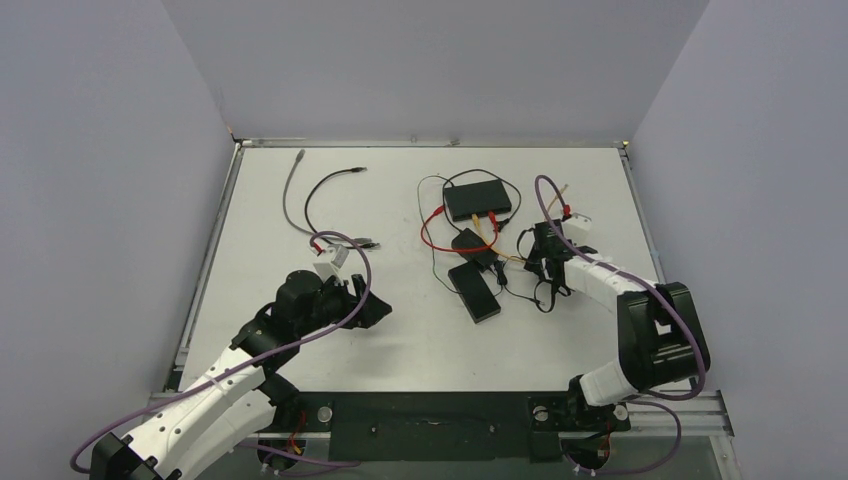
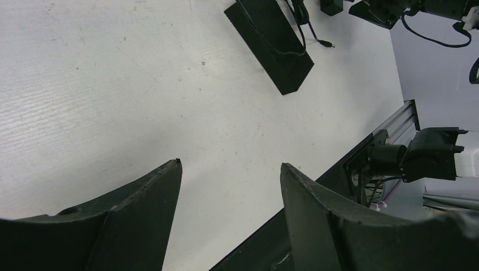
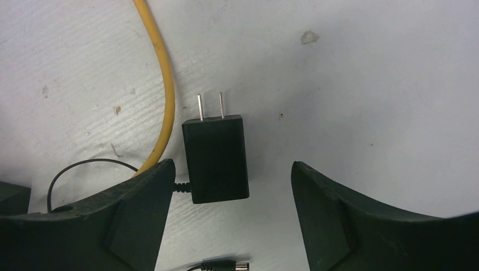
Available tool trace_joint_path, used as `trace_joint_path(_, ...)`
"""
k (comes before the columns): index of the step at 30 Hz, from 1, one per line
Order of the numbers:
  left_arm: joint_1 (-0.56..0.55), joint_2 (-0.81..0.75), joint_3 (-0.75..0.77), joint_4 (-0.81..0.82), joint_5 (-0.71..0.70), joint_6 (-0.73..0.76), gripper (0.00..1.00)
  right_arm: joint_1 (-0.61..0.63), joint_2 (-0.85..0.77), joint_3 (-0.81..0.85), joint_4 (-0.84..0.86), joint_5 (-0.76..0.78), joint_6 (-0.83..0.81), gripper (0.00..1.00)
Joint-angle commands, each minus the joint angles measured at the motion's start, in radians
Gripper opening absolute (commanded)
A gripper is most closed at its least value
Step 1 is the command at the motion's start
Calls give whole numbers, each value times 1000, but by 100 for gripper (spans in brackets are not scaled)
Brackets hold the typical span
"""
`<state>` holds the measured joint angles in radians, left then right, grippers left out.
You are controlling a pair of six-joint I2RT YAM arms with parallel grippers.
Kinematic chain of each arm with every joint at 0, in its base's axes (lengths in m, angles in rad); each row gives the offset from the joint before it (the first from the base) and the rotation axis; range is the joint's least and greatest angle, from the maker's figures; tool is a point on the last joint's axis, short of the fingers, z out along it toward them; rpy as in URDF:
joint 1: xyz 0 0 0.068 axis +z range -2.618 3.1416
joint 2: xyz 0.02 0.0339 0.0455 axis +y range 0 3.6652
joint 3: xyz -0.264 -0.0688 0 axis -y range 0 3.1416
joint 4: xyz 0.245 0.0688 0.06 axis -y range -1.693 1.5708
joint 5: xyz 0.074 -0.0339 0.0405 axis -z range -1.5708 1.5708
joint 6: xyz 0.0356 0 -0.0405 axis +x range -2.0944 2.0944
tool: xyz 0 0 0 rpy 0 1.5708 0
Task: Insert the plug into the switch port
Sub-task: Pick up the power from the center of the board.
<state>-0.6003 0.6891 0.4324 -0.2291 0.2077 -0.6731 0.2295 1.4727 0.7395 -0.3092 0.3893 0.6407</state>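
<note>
The black switch (image 1: 477,200) lies at the table's back centre, with yellow and red cables running into its near side. A black barrel plug (image 3: 234,264) on a thin cord lies on the table at the bottom edge of the right wrist view, between my right gripper's fingers and touching neither. My right gripper (image 3: 231,166) is open over a black wall adapter (image 3: 216,158) with two metal prongs, holding nothing. In the overhead view it (image 1: 543,262) sits right of the switch. My left gripper (image 2: 231,166) is open and empty over bare table, at the left (image 1: 375,308).
A long black power brick (image 1: 474,291) and a smaller black box (image 1: 470,243) lie in front of the switch. A yellow cable (image 3: 164,84) curves past the adapter. Grey and black loose cables (image 1: 320,195) lie at the back left. The table's front rail (image 2: 339,164) is close to the left gripper.
</note>
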Motion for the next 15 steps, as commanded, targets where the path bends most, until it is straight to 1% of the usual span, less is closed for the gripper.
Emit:
trace_joint_path(1,5,-3,9,48,10,-2,62,-6,38,10,54,-13,6,70)
trace_joint_path(3,5,-1,9,47,8,-2,62,-8,50,12,57,-13,6,68)
trace_joint_path(5,6,3,10,46,7,0,62,-11,59,10,61,-15,6,61)
trace_joint_path(6,5,5,10,45,7,0,62,-11,62,11,65,-22,4,53)
trace_joint_path(7,5,6,11,44,8,-1,62,-12,63,12,66,-24,4,50)
trace_joint_path(8,5,8,12,44,7,-1,62,-13,63,13,67,-24,3,42)
trace_joint_path(9,6,8,11,44,8,0,62,-14,64,13,66,-25,3,37)
trace_joint_path(10,6,10,12,44,7,1,62,-17,64,14,65,-28,-1,25)
trace_joint_path(11,5,11,13,44,8,1,62,-18,64,15,63,-30,-2,19)
trace_joint_path(12,5,12,14,42,8,1,62,-18,63,16,63,-35,-4,7)
trace_joint_path(13,6,13,15,42,7,1,62,-20,58,16,59,-37,-5,0)
trace_joint_path(15,5,15,16,40,8,0,62,-21,33,15,54,-36,-8,0)
